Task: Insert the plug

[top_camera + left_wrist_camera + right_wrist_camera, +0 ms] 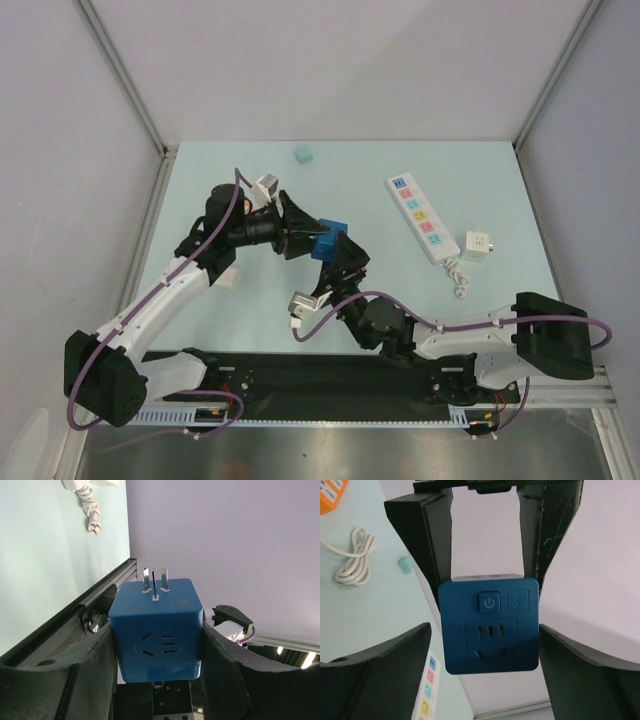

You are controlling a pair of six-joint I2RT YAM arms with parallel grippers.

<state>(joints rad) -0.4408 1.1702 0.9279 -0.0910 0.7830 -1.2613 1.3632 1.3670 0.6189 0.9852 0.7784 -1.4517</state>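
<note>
Treat the blue cube plug (157, 630) as a rigid plastic block. Probably light enough for one gripper, but with smooth glossy faces likely to slip under a weak pinch. Note the three flat metal prongs (154, 580) on the face at 12 o'clock in the left wrist view; keep them free, since a knock could bend them and spoil the fit.

Held in the air over the middle of the table (400, 165), clamped on two opposite flat sides by the left gripper (156, 655). Best taken the same way — across two flat sides, clear of the prong face and of the power button (489, 602).

Flanked by the right gripper (485, 630), with fingers spread wide to either side and closed on nothing.

Further out, at about 3 o'clock from the cube in the top view, find the white power strip (418, 217) with coloured sockets — presumably the target. At 4 o'clock from the strip, see a white cube adapter (476, 244) and a coiled cable (458, 277). At 12 o'clock from the cube, see a small teal block (303, 155).
</note>
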